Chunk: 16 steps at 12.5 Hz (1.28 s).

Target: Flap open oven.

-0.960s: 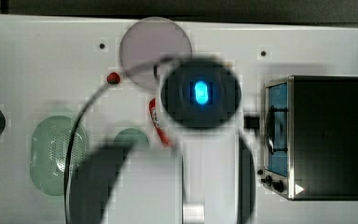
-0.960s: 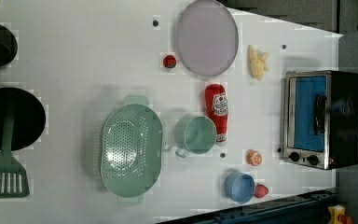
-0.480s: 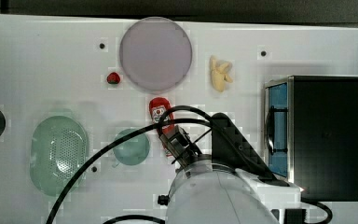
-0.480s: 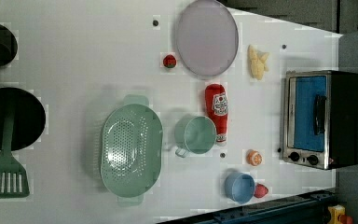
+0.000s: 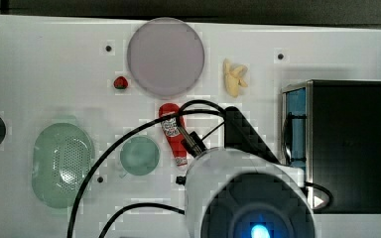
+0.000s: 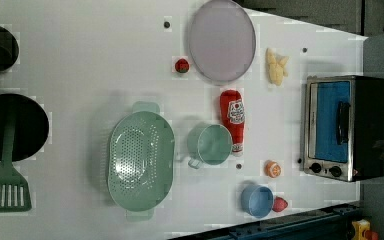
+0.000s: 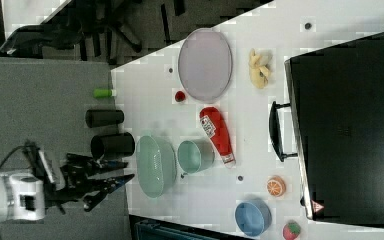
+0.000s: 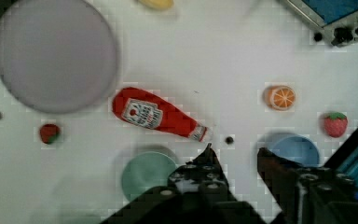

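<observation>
The oven (image 5: 347,144) stands at the top view's right edge, black-topped, with its blue-tinted door (image 6: 332,120) shut and upright. Its curved handle (image 7: 276,132) sticks out toward the table's middle, and two black knobs (image 6: 325,170) sit beside the door. A corner of the oven (image 8: 335,16) also appears in the wrist view. My gripper (image 8: 235,156) hangs high over the table, above the ketchup bottle and blue bowl and well apart from the oven. Its fingers (image 8: 208,156) are open with nothing between them. In the right view the gripper (image 7: 125,172) appears at the right view's left.
On the white table lie a lilac plate (image 5: 165,57), a banana (image 5: 234,77), a ketchup bottle (image 5: 172,130), a green cup (image 5: 139,154), a green colander (image 5: 62,163), an orange slice (image 6: 273,169) and a blue bowl (image 6: 256,201). A black pan with a spatula (image 6: 10,130) sits at the left view's left.
The arm has swung from the middle of the top view toward the top view's lower edge. The dark shape over the oven in the left view still shows at the oven's right edge. The oven door has not moved.
</observation>
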Each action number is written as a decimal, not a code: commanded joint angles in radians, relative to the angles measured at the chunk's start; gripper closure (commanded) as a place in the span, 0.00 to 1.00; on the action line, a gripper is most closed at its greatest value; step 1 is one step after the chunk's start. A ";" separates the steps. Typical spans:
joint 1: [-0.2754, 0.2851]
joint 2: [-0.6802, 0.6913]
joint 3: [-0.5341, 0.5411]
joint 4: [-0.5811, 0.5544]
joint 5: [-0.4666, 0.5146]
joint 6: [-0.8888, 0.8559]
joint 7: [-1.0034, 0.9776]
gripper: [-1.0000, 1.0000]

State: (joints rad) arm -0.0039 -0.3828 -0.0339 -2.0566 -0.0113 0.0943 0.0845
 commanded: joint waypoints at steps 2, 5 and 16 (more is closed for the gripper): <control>-0.029 -0.004 -0.041 -0.019 -0.010 0.006 -0.027 0.82; -0.042 0.014 -0.089 -0.056 -0.020 0.043 -0.228 0.82; -0.099 0.191 -0.322 -0.147 -0.119 0.419 -1.076 0.82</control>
State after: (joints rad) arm -0.0936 -0.2137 -0.3582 -2.1816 -0.1278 0.4924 -0.8442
